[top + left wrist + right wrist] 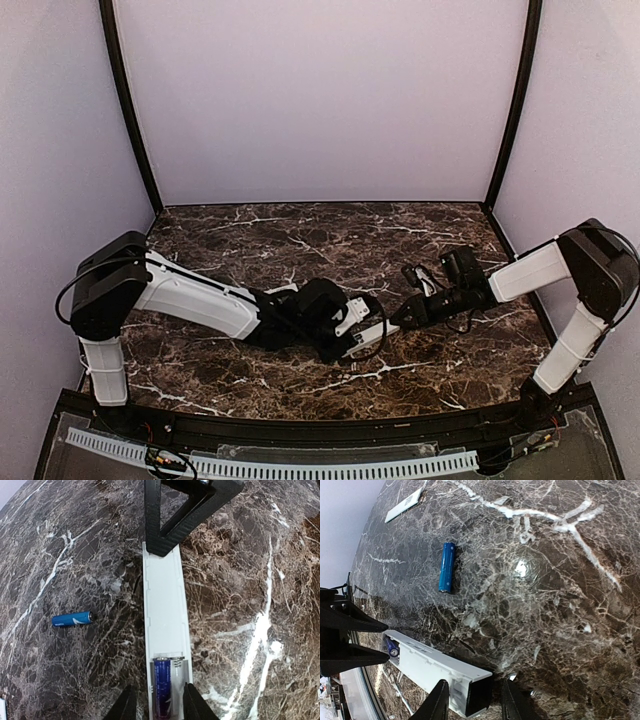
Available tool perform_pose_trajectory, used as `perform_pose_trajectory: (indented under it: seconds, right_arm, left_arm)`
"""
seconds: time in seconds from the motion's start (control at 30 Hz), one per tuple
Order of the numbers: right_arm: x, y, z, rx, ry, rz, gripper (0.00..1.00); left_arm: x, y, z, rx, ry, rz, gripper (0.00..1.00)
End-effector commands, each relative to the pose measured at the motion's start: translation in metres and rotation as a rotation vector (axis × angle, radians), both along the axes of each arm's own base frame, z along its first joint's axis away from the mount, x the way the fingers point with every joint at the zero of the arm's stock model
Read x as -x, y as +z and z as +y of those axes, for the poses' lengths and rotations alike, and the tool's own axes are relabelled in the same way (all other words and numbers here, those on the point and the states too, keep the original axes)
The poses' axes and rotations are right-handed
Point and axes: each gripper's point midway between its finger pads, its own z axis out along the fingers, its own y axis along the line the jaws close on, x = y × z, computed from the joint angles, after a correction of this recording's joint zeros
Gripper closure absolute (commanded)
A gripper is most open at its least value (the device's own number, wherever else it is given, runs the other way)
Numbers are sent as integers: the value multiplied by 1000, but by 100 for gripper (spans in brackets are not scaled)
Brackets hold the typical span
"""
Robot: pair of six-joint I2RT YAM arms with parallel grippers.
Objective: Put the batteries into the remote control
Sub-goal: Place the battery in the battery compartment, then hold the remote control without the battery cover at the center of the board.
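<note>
Loading is half done: one cell (163,687) sits in the near end of the remote (165,605), which our left gripper (159,706) straddles with jaws spread (clear of both sides, it seems). The right gripper (472,697) pinches the far end. Next, we judge, the left must fetch the loose cell (73,619) lying on the table (240,580) beside the remote, and seat it the right way round.

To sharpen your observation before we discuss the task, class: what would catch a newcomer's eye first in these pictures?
First, the white remote control lies open-backed on the dark marble table, with one blue battery seated in its compartment, flanked by the parted jaws of the left gripper. The right gripper has its jaws closed on the remote's far end. A second blue battery lies loose on the marble beside it, untouched.
</note>
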Motion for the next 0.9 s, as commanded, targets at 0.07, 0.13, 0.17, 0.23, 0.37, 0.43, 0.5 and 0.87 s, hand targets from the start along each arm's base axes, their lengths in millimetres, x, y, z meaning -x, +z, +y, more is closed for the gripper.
perform_pose_trajectory:
  seconds: [0.07, 0.13, 0.17, 0.23, 0.37, 0.43, 0.5, 0.87]
  right_arm:
    - [-4, 4, 5, 0, 15, -20, 64]
    - [-4, 6, 5, -2, 14, -24, 64]
    - [-4, 7, 5, -3, 16, -24, 64]
    - [-4, 7, 5, -3, 15, -23, 64]
    - [-3, 6, 5, -1, 17, -23, 64]
    - [-3, 6, 5, -1, 18, -23, 64]
    - [-3, 6, 5, -3, 19, -23, 64]
    - [-1, 6, 5, -5, 22, -20, 65]
  left_arm:
    - [9, 37, -4, 55, -40, 0, 63]
    - [9, 44, -7, 66, -46, 3, 62]
    - [9, 43, -6, 57, -46, 9, 63]
    - [8, 44, -10, 46, -50, 24, 64]
    - [9, 40, -15, 10, -65, 66, 69]
    - [9, 39, -17, 0, -68, 75, 72]
    - [8, 38, -20, -7, -71, 75, 75]
    - [-2, 30, -20, -41, -30, 102, 77]
